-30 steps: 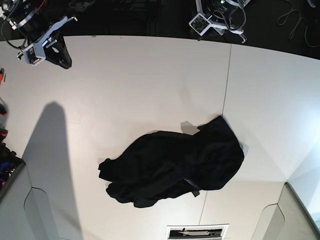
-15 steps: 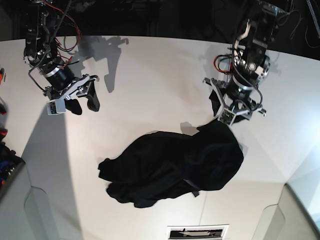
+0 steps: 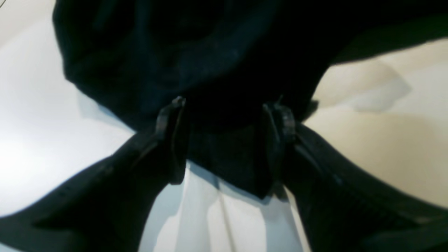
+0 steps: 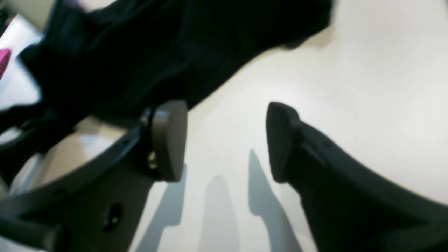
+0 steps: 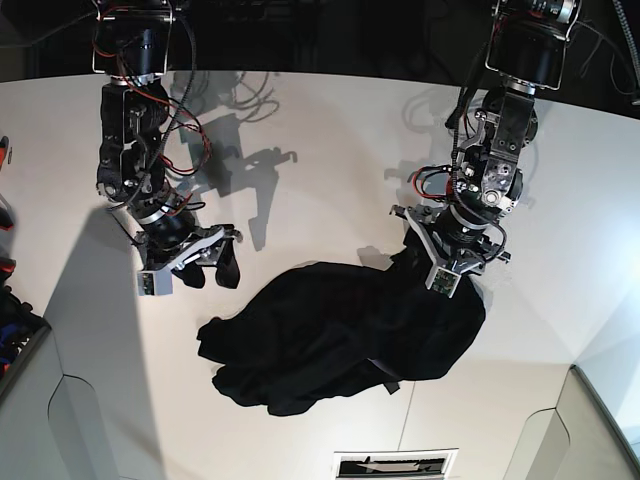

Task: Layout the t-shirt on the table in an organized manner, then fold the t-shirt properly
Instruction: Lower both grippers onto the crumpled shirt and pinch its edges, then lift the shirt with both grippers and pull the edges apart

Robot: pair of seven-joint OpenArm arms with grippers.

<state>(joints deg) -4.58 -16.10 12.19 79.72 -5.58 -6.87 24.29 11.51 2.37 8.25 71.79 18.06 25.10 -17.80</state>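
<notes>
The black t-shirt (image 5: 345, 335) lies crumpled in a heap on the white table (image 5: 300, 150), front of centre. Its purple label and grey tag do not show. My left gripper (image 5: 442, 268) is down at the shirt's far right corner. In the left wrist view it (image 3: 227, 105) is open, with a fold of the shirt (image 3: 224, 154) lying between the two fingers. My right gripper (image 5: 207, 270) is open and empty over bare table, just left of the shirt's upper left edge. In the right wrist view it (image 4: 224, 140) frames bare table (image 4: 367, 87), with the shirt (image 4: 157, 52) just beyond.
A thin dark seam (image 5: 455, 150) runs front to back through the table, under the shirt's right part. Coloured items (image 5: 5, 260) and a dark bin (image 5: 15, 340) sit at the left edge. A printed card (image 5: 395, 463) lies at the front edge. A pink object (image 4: 3, 59) shows at the right wrist view's left edge.
Both arms came in from the far edge and lowered to the shirt, the left onto its far right corner, the right beside its upper left edge. The shirt has hardly moved.
</notes>
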